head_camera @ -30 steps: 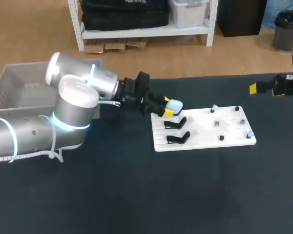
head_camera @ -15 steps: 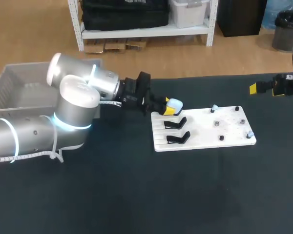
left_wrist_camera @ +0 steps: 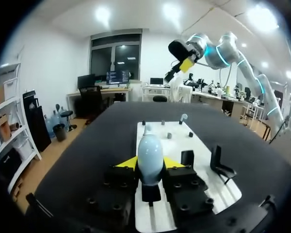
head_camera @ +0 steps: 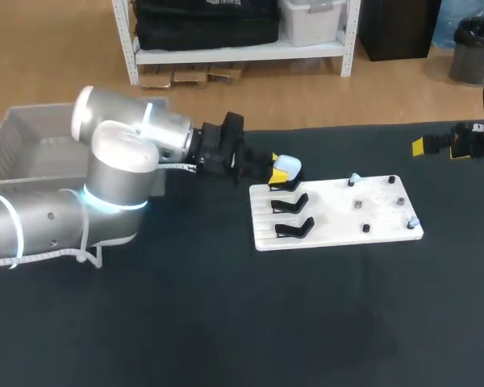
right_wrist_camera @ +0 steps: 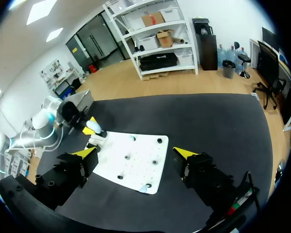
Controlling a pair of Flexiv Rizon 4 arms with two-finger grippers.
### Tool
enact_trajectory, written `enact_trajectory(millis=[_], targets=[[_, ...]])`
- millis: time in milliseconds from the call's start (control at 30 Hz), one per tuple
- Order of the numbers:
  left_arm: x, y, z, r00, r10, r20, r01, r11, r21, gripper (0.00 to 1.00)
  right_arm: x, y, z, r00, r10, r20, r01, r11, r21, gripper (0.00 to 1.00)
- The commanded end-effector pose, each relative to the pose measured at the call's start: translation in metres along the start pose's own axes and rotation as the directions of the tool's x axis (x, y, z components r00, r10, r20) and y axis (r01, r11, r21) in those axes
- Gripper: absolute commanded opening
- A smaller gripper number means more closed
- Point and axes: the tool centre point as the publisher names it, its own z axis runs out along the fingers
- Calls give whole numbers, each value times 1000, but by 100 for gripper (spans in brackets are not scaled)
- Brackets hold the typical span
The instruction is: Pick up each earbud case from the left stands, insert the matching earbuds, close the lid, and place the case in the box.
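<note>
The left gripper (left_wrist_camera: pixel 150 163) is clamped on a pale blue earbud case (left_wrist_camera: pixel 150 154), with 1 yellow tip pressed to each flank and the rounded case sticking out ahead of the fingers. The fingers lie nearly level and aim along the white board (head_camera: pixel 339 214). The case sits at the board's rear left corner, just behind 2 black stands (head_camera: pixel 293 216) that hold nothing. A dark piece shows right under the case. Whether the case touches it cannot be told.

Behind the gripper, a black wrist joins a thick silver forearm. The left arm (head_camera: pixel 117 157) comes in from the left, folds at a bulky elbow with a glowing cyan ring, and runs roughly level over the rear left part of the dark table (head_camera: pixel 226 322). The grey box (head_camera: pixel 24 121) stands just behind that elbow, off the table's left rear edge.

Farther along the board stand several small pegs. 2 pale earbuds (head_camera: pixel 354 178) are there too, 1 near the rear edge and 1 at the front right corner.

The right gripper (right_wrist_camera: pixel 135 152) stands wide, its 2 yellow tips far apart with only air between them. It looks down on the board from well away. In the head view only the end of the right arm (head_camera: pixel 472 141) shows, held over the table's far right corner with its fingers turned toward the board. The left wrist view shows that arm raised high beyond the board's far end.
</note>
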Motion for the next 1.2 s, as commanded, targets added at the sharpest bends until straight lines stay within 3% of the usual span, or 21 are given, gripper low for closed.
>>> enact_trajectory(millis=[33, 333, 1200], targets=[[-14, -24, -14, 999, 5, 33, -4, 999, -40, 0, 0, 0, 0, 1000, 0, -1, 0, 1000, 3, 100], [-57, -54, -28, 984, 10, 178, -3, 999, -41, 0, 0, 0, 0, 1000, 0, -1, 0, 1000, 3, 100], [-57, -54, -28, 984, 10, 178, -3, 999, -41, 0, 0, 0, 0, 1000, 0, -1, 0, 1000, 3, 100]])
